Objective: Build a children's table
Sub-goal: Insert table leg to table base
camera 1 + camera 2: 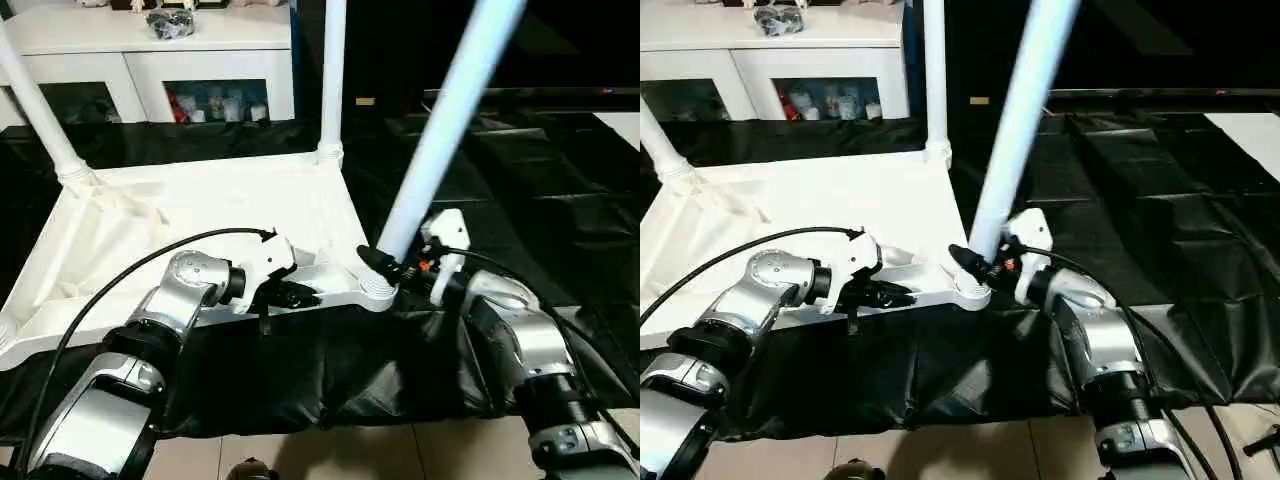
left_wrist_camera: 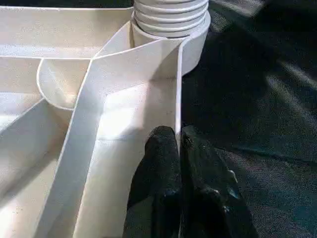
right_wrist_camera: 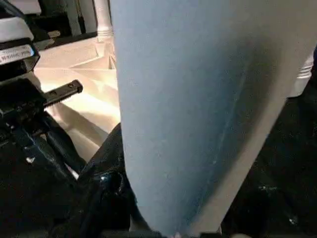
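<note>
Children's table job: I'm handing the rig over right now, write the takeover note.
Left gripper: shut on the near edge wall of the upturned table top, steadying it.
Right gripper: closed around the near-right leg, low, just above its corner socket.
Table top lies underside up on black sheeting.
Done: two far legs stand in their sockets.
In progress: the held leg is in its socket but leans; whether it is fully seated cannot be told.
Left: straighten and seat it, check the fourth corner, turn the table over.

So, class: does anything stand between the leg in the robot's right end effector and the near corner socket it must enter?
Nothing visible does: the leg, gripped by the right end effector, already meets the corner socket.
</note>
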